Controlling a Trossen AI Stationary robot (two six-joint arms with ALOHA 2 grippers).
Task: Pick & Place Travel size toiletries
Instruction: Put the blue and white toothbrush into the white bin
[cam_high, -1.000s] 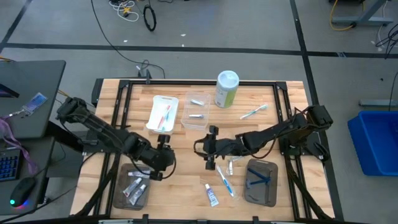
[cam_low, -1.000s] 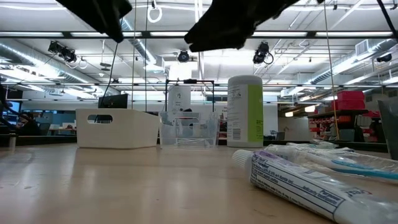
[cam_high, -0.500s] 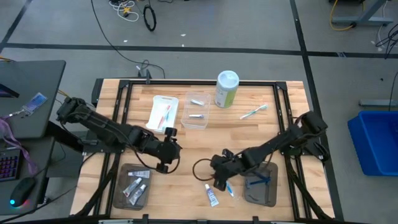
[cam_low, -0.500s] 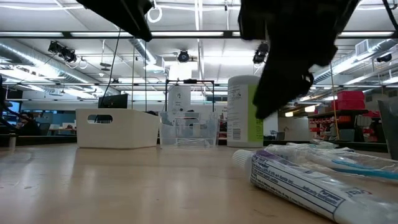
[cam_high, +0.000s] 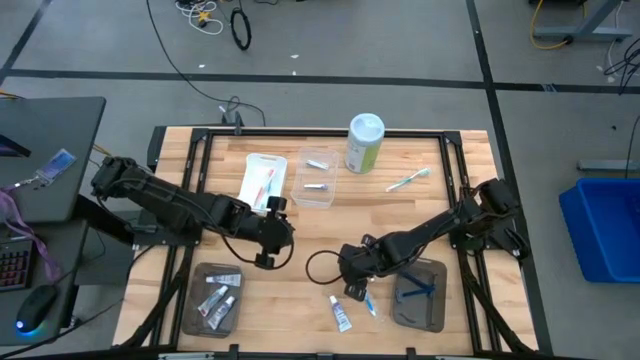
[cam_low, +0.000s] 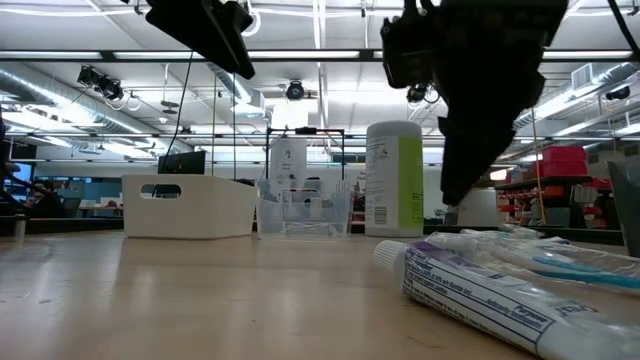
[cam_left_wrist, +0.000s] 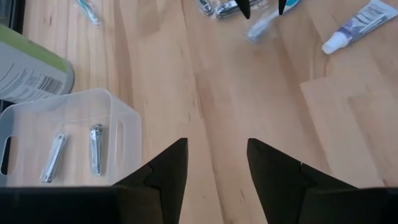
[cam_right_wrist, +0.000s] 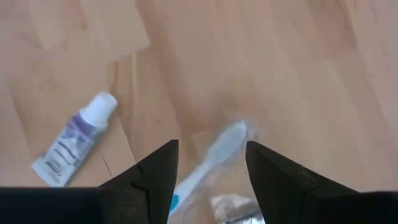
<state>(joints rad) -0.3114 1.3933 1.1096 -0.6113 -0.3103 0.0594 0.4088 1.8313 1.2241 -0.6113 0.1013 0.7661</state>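
Holding two silvery tubes (cam_left_wrist: 74, 152), clear tray (cam_left_wrist: 25, 121), razor (cam_high: 415, 291) in grey tray (cam_high: 437, 315)

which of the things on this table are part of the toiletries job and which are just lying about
Part of the job:
- toothpaste tube
- wrapped toothbrush, below the right end effector
- second toothbrush
- tubes in the grey tray
- razor in the other grey tray

Lying about:
- green-and-white canister
- clear bin with nail clippers
- white bin
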